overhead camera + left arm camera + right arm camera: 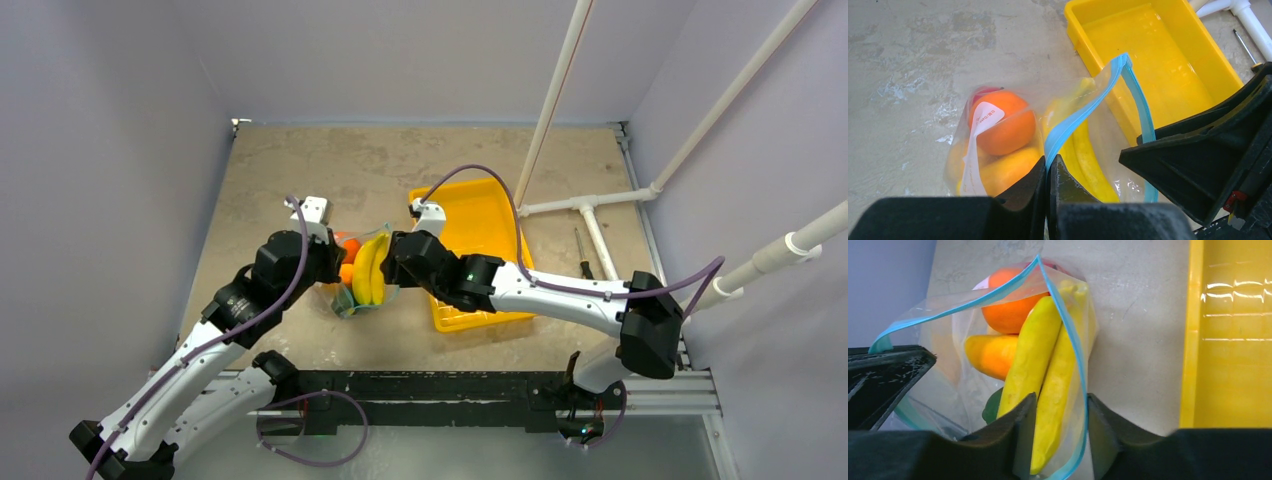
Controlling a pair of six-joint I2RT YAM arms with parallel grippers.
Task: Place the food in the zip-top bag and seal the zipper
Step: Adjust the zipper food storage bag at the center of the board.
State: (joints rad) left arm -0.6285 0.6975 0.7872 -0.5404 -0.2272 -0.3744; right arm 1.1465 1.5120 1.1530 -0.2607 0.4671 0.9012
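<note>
While my left pincer (1048, 170) clamps the thin teal-blue zipper strip (1083, 112), the clear floppy plastic bag (943, 340) sits just left of the yellow rectangular plastic tray (480, 215). Its glossy yellow toy bananas (1033, 355) run near-to-far. My right pincer (1060, 430) straddles the bag's right-hand zipper lip half-apart, and I cannot tell if it grips.

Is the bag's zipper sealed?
No: in the right wrist view the two teal lips of the zipper stand wide apart, with the bananas showing in the open mouth between them.
</note>
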